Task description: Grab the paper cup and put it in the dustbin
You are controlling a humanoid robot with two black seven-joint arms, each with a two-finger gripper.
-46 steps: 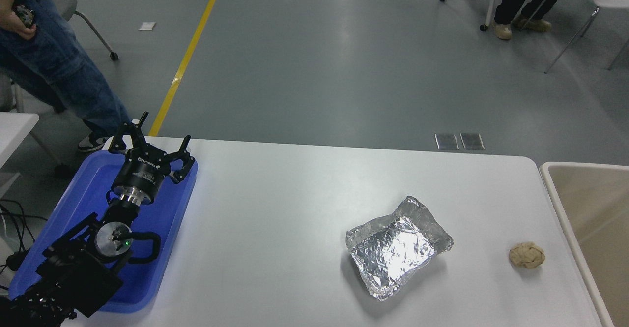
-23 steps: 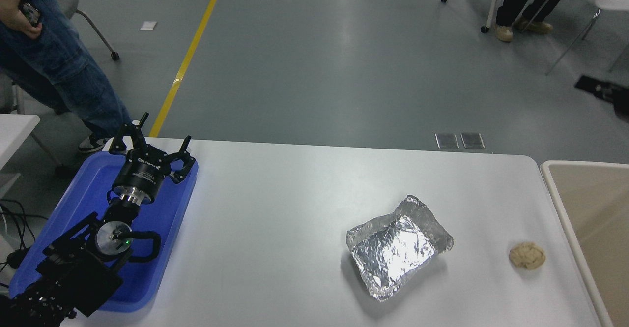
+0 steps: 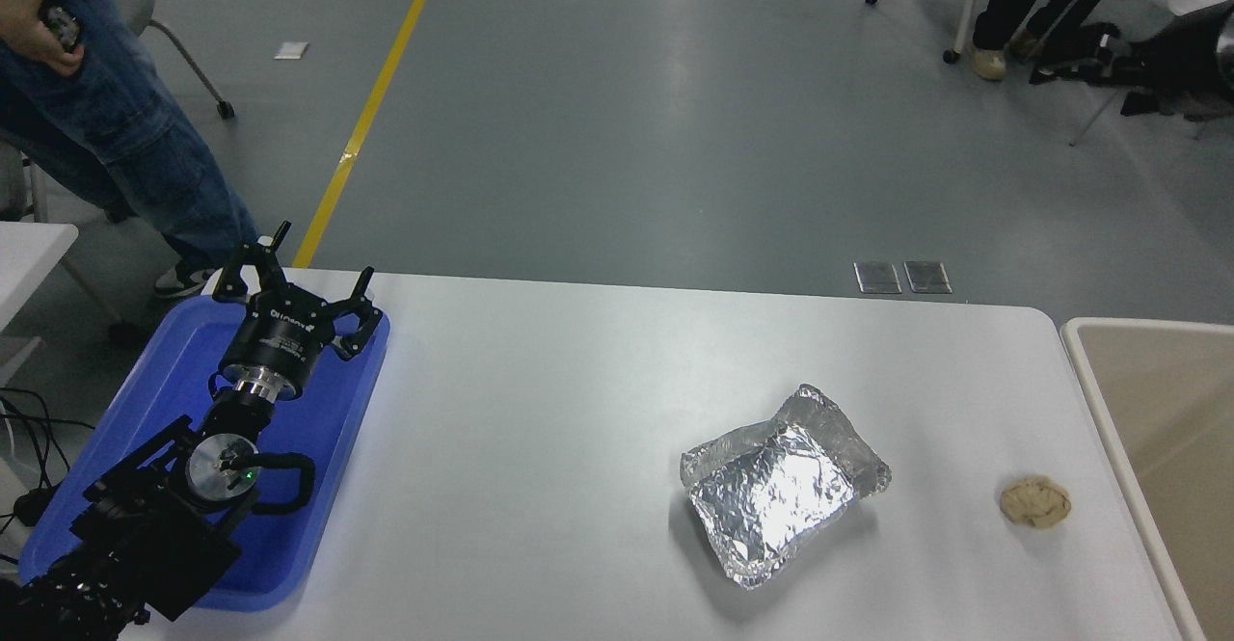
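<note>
Nothing on the tabletop (image 3: 540, 410) has shifted since the earlier frames; only the upper right of the frame changed, where the dark right claw (image 3: 1147, 53), blurred, now sits by the seated person's legs (image 3: 1012, 5), higher than half a second ago.

Left arm is parked at lower left, over the blue tray (image 3: 328, 429). Left claw (image 3: 294, 286) points toward the top of the frame, fingers spread wide apart, gripping nothing. Right claw is at upper right.

Paper cup: not visible anywhere in the frame. Dustbin (image 3: 1089, 352) is at the right edge, beige inside with pale rim, cut off by the frame, just beside the tabletop's right end. Its visible inside shows no object.

Crinkled silver foil tray (image 3: 781, 496) lies right of center on the tabletop, tilted diagonally. Crumpled brown paper ball (image 3: 1034, 502) sits to its right, apart from it, near the dustbin rim but not touching.

Person in jeans (image 3: 125, 149) stands at upper left beyond the tabletop. Yellow floor line (image 3: 371, 111) runs diagonally from top center down to the tabletop's far left corner.
</note>
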